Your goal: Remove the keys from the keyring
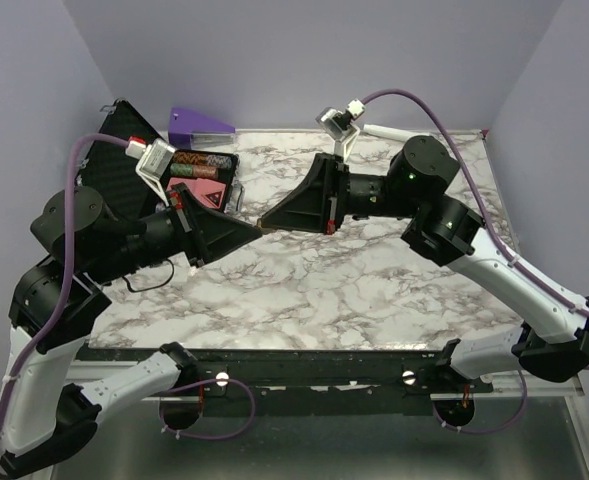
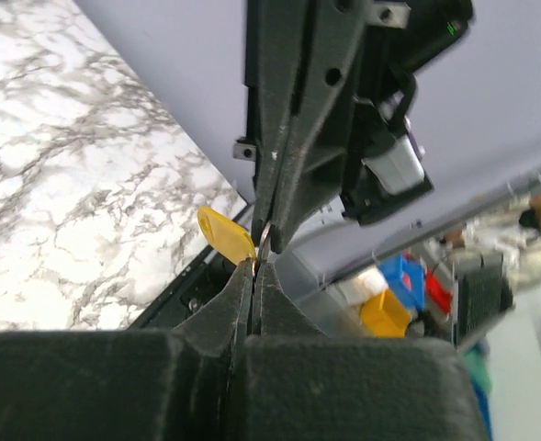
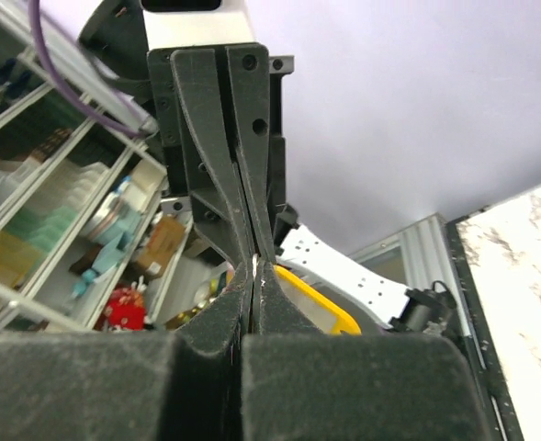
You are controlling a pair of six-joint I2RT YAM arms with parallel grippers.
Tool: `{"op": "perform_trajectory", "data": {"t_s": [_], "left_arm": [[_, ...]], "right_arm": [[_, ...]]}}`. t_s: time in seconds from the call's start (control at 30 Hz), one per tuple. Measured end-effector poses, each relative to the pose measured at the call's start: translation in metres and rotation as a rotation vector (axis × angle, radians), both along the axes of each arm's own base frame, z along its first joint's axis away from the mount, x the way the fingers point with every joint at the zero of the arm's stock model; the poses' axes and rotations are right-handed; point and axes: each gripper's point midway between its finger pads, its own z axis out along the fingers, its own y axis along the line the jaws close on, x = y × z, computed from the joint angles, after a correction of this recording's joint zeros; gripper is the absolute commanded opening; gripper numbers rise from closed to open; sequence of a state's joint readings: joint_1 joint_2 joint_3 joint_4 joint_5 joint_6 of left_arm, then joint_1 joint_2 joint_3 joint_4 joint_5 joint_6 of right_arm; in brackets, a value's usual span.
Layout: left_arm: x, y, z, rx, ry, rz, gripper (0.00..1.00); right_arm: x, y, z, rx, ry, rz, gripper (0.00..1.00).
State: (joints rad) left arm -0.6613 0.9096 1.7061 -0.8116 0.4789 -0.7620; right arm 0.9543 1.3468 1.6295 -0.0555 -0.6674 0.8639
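Both grippers meet tip to tip above the marble table's middle. My left gripper [image 1: 256, 228] is shut; in the left wrist view its tips [image 2: 254, 264] pinch the edge of a small yellow key [image 2: 226, 232]. My right gripper [image 1: 267, 222] is shut and comes in level from the right to the same spot [image 2: 272, 241]. A thin silver sliver of the keyring [image 2: 264, 241] shows between the two pairs of tips. In the right wrist view, my right gripper [image 3: 254, 267] is closed on that silver sliver [image 3: 254, 264], with the yellow piece [image 3: 318, 299] behind its right finger. Most of the bunch is hidden.
An open black case [image 1: 202, 172] holding brown cylinders and a pink item lies at the back left of the marble table [image 1: 374, 290]. A purple wedge-shaped object [image 1: 200, 123] sits behind it. A white object [image 1: 382, 131] lies at the back edge.
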Motion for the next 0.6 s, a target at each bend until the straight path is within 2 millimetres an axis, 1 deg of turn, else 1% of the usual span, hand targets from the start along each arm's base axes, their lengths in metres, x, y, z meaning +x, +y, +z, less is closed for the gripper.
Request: {"op": "perform_trajectory", "data": {"t_s": [0.13, 0.33, 0.4, 0.6], "left_arm": [[0.018, 0.007, -0.015, -0.032, 0.099, 0.134, 0.00], [0.038, 0.014, -0.034, -0.127, 0.229, 0.270, 0.00], [0.042, 0.016, -0.036, -0.157, 0.258, 0.301, 0.00], [0.052, 0.020, -0.034, -0.220, 0.318, 0.368, 0.00]], "right_arm": [[0.016, 0.005, -0.014, -0.051, 0.022, -0.083, 0.01], [0.030, 0.012, -0.033, -0.107, 0.053, -0.132, 0.01], [0.034, 0.013, -0.034, -0.111, 0.055, -0.149, 0.01], [0.041, 0.014, -0.034, -0.107, 0.058, -0.186, 0.01]]}}
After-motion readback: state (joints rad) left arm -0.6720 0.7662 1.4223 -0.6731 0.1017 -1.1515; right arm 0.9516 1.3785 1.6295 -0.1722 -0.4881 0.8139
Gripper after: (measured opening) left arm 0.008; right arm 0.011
